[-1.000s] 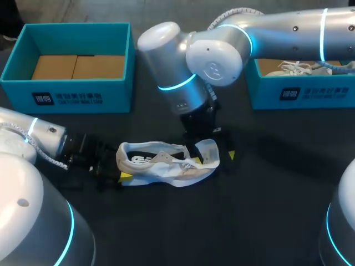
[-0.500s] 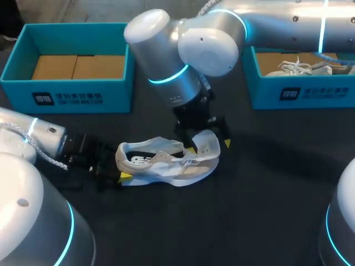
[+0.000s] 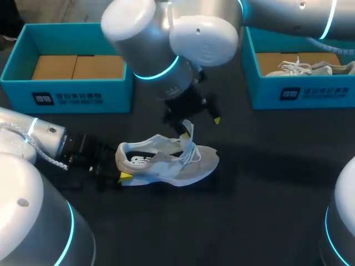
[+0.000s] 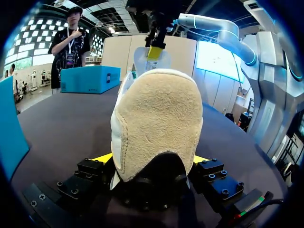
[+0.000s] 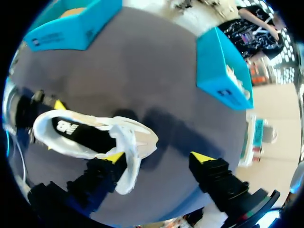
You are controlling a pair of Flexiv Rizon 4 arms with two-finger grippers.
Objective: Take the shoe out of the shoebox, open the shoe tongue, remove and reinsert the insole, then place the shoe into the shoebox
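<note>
A white and beige shoe (image 3: 166, 163) lies on its sole on the dark table, toe to the right. Its tan heel (image 4: 156, 123) sits between my left gripper's (image 4: 151, 159) fingers, which press it from both sides; in the head view that gripper (image 3: 121, 169) is at the shoe's left end. My right gripper (image 3: 199, 126) hangs open just above the laces. The white tongue (image 3: 187, 130) stands up against one of its yellow fingertips (image 5: 114, 156), and the other fingertip is free. From the right wrist, the shoe (image 5: 80, 137) lies below with its dark inside showing.
A teal shoebox (image 3: 83, 97) with a cardboard bottom stands at the back left. A second teal shoebox (image 3: 299, 91) at the back right holds another white shoe (image 3: 302, 67). The right arm's big joints hang over the table's middle back.
My right gripper has risen and shifted left, and the tongue, earlier folded out toward the toe, now stands upright. The left gripper and the shoe's heel have stayed put.
</note>
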